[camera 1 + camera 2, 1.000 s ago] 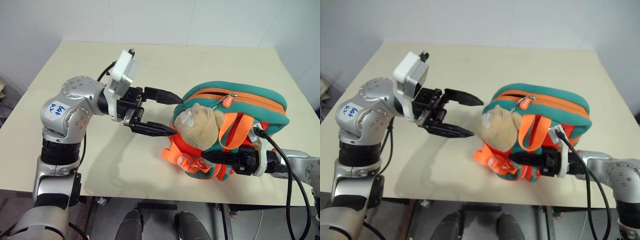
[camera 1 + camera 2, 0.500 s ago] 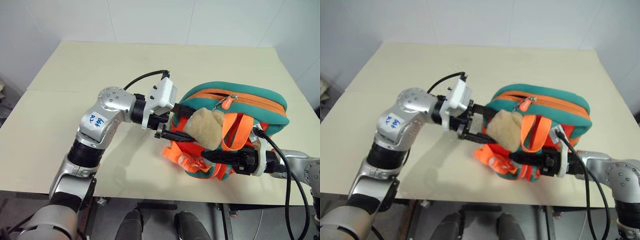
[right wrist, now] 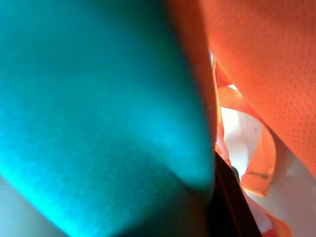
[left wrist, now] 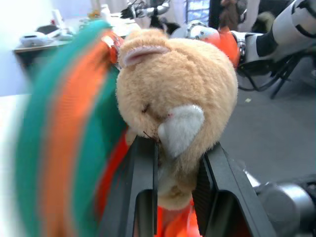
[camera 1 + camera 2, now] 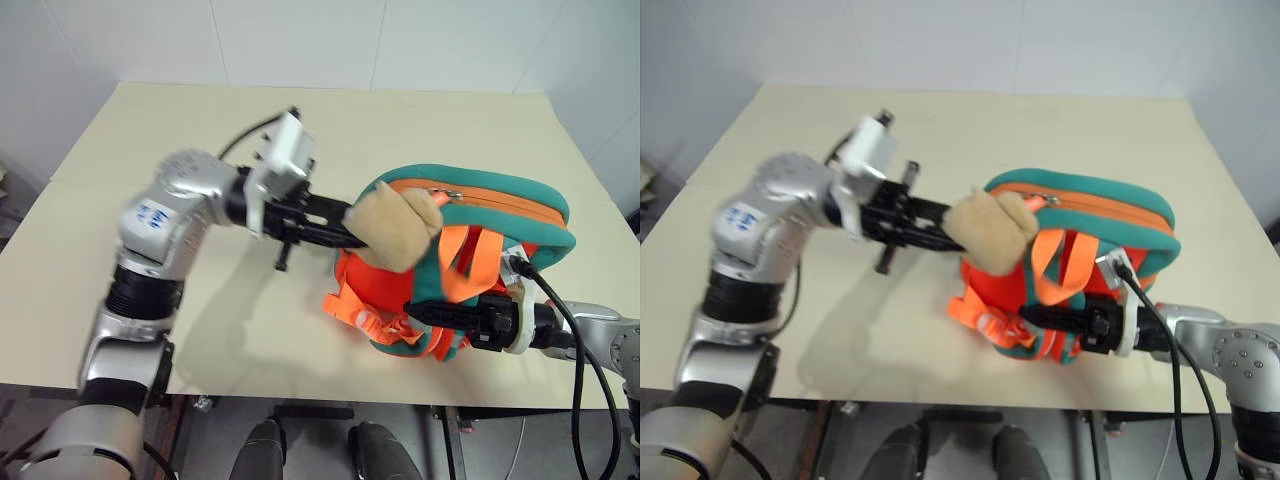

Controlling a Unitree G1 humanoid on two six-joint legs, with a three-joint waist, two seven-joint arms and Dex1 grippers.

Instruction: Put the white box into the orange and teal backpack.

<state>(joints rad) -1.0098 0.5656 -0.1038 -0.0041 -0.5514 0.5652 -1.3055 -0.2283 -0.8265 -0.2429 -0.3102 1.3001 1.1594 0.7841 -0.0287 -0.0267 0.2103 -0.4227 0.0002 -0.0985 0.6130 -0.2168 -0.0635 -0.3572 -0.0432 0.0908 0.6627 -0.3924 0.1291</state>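
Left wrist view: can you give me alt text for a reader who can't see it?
The left end effector is closed on the tan plush bear, its two black fingers pinching the bear from both sides. The orange and teal backpack lies directly beside the bear.

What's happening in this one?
The left gripper is clamped on the plush bear attached to the backpack, which lies on the table. The right gripper, shut, grips the backpack's lower front among the straps. The zipper looks partly open.
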